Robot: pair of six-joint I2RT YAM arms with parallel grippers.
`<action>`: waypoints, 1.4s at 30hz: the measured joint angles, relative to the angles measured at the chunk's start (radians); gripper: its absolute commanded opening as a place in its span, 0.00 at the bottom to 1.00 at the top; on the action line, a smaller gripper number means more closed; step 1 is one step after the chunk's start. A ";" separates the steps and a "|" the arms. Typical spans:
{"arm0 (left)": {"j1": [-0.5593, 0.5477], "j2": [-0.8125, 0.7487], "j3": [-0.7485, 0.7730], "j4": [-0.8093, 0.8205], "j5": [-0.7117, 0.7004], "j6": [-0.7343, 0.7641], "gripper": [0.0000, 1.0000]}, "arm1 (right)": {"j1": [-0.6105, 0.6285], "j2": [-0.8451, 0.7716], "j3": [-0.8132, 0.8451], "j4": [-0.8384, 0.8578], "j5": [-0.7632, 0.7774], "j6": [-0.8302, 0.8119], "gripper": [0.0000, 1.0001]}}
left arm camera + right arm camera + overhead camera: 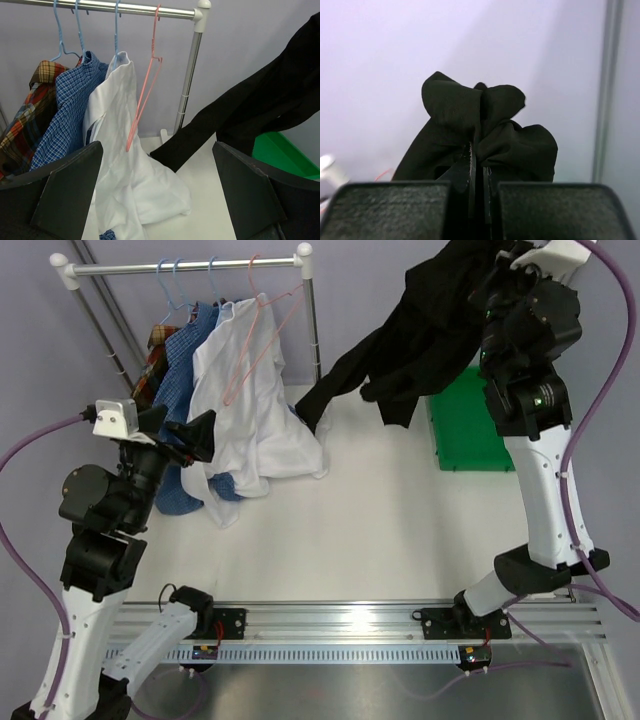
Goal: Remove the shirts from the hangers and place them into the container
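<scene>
My right gripper is shut on a bunched fold of the black shirt. It holds the shirt high at the back right, and the black cloth drapes down over the green container, one sleeve trailing left above the table. My left gripper stands open beside the white shirt, nothing between its fingers. The white shirt, a blue checked shirt and a red-brown plaid shirt hang on light blue hangers. A pink hanger hangs bare.
The metal rail stands at the back left, its right post between the white shirt and the black sleeve. The white shirt's hem pools on the table. The arm bases sit on the track at the near edge.
</scene>
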 measured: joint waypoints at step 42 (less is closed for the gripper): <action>0.000 0.004 -0.136 -0.033 0.049 -0.098 0.99 | -0.426 0.380 0.486 0.435 -0.005 -0.112 0.10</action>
